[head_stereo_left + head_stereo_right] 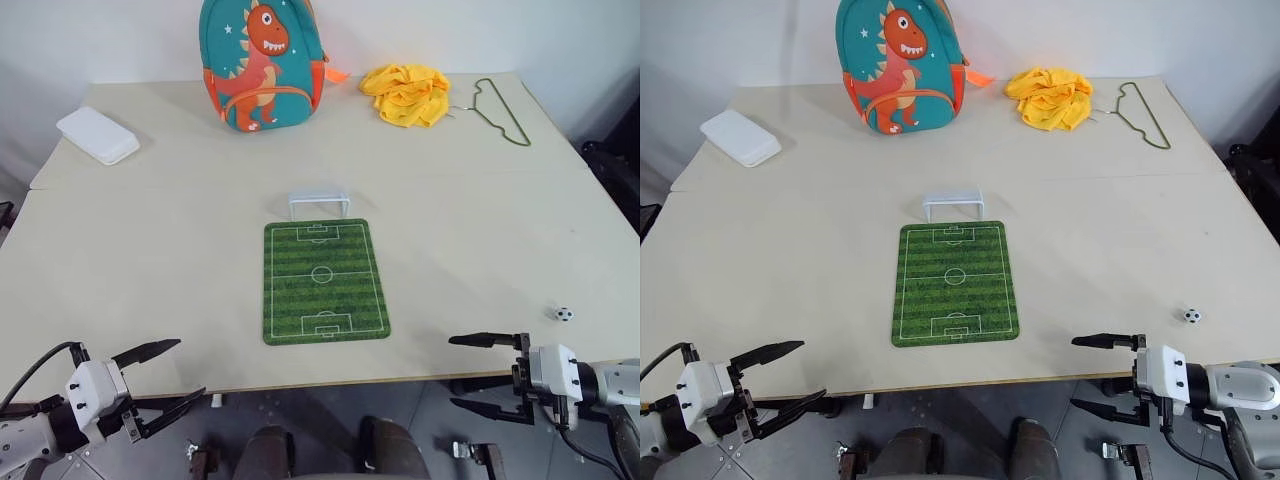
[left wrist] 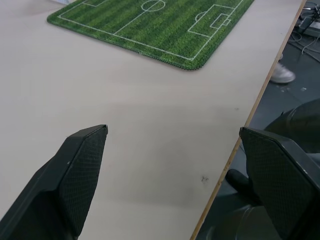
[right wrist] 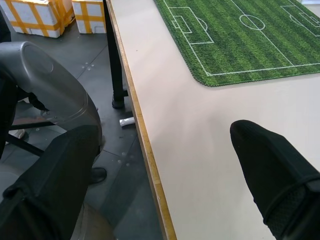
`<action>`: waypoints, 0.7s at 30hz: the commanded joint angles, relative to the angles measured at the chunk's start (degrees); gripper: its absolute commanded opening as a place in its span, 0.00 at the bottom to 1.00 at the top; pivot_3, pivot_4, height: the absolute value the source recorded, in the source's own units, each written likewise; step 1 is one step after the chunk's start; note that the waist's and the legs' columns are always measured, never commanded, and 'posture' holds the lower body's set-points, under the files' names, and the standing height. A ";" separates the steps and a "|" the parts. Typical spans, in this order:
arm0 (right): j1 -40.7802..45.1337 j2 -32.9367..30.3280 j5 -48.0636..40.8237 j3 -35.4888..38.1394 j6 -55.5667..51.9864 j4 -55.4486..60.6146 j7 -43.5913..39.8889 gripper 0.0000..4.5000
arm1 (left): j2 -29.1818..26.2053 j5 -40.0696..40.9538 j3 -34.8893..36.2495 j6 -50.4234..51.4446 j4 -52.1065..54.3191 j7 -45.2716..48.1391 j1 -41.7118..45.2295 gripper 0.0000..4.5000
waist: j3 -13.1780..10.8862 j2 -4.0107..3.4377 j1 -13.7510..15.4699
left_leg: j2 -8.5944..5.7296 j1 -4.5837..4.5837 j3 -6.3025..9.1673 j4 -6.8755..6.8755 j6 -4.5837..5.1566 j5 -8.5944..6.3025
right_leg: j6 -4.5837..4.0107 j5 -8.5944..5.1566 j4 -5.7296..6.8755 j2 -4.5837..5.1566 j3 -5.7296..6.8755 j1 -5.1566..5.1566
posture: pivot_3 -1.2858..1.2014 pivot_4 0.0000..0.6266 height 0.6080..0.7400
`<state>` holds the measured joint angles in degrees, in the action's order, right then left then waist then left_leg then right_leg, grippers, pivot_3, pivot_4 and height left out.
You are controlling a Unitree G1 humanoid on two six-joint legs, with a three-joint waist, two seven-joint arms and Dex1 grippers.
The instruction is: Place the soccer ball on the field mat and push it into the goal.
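Ball (image 1: 564, 313) on tabletop (image 1: 150, 250), right of mat (image 1: 322, 281); goal (image 1: 319, 204) at mat's far end. Left tool (image 1: 165, 374), right tool (image 1: 470, 372) wide open, empty. No legible writing.

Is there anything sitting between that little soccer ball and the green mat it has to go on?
Nothing visible. The soccer ball lies on bare table to the right of the field mat, and the goal stands at the mat's far end.
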<state>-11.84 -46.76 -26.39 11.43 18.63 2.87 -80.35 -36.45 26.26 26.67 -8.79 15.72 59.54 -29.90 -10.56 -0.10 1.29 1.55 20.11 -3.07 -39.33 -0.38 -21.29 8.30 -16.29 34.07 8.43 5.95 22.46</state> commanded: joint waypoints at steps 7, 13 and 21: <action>-3.53 -1.00 -6.99 10.46 -9.03 7.11 8.36 0.99 | -3.08 10.87 1.42 8.17 3.70 2.42 3.08 1.00 | 0.00 -0.01 0.26 | 0.01 0.02 0.03 -0.03 0.00 0.00 | 0.00 0.00 0.04 0.00 0.01 0.00 | 0.52 0.24 1.00; -8.25 -2.08 -6.32 27.92 -10.00 -1.60 12.06 0.99 | -7.47 14.67 -3.88 14.30 3.24 9.35 9.56 1.00 | 0.03 -0.05 0.21 | 0.02 0.09 -0.01 -0.48 0.13 -0.26 | 0.00 0.00 0.14 0.00 0.00 -0.05 | 0.52 0.24 1.00; -14.17 -6.92 -0.15 38.59 -5.75 -22.32 10.64 0.99 | -6.96 15.11 -10.75 19.25 2.23 10.30 21.89 1.00 | 0.09 -0.14 -0.22 | 0.03 0.05 -0.14 -0.51 0.15 -0.30 | 0.00 0.00 0.21 -0.01 -0.06 -0.03 | 0.52 0.24 1.00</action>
<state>-25.56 -52.50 -27.42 47.94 11.19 -16.46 -69.12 -43.44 40.24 16.32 9.89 17.42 69.53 -8.55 -10.47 -0.24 1.06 1.59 20.14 -3.24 -39.84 -0.23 -21.59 8.30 -16.29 34.29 8.41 5.89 22.44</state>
